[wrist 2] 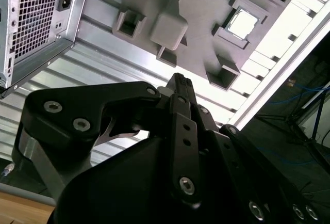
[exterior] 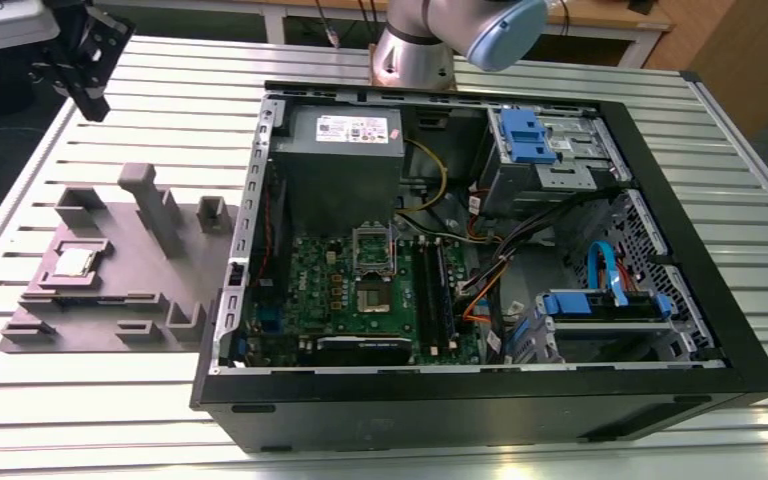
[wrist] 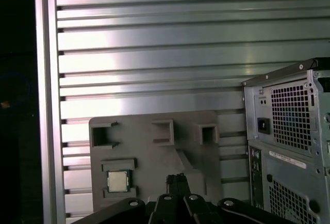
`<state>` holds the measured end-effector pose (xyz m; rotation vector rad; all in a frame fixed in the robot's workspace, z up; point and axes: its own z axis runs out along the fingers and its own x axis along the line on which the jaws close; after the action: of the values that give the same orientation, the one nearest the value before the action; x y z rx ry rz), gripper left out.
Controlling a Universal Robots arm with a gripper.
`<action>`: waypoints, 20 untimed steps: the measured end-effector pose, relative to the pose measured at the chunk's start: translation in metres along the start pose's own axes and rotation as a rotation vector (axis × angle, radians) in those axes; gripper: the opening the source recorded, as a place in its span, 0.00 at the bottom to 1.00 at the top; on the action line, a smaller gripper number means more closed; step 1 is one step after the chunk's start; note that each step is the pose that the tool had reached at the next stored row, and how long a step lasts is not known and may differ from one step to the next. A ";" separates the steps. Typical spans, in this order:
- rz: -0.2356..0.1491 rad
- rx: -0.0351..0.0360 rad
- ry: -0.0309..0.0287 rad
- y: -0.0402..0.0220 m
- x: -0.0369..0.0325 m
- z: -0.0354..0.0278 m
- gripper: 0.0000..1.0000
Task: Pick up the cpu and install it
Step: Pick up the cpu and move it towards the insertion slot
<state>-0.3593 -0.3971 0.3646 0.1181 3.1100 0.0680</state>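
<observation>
Upper left of the exterior view: gripper (exterior: 92, 108), fingers drawn together and empty, well apart from the cpu (exterior: 75, 262) lying in its pocket on the grey fixture (exterior: 131, 262) at mid-left. Likely trouble: skewed pinch on thin edges, later a crooked drop into the socket (exterior: 373, 250). Slatted metal table (exterior: 91, 400); open case (exterior: 491, 385) centre; wooden furniture (exterior: 731, 50) upper right.

Cpu (exterior: 75, 262) in fixture (exterior: 124, 282), at the exterior view's left of PC case (exterior: 491, 390); both on table (exterior: 77, 400).

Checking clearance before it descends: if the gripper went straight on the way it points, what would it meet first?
The gripper would probably meet the grey fixture plate first, beside the cpu rather than on it; depth is unclear.
</observation>
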 end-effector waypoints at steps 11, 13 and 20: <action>0.000 -0.0001 -0.0001 -0.0047 0.0179 0.0113 0.10; 0.000 0.0000 -0.0001 -0.0053 0.0221 0.0136 0.10; 0.000 0.0026 0.0013 -0.0090 0.0331 0.0224 0.10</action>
<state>-0.3923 -0.4026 0.3409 0.1180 3.1115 0.0641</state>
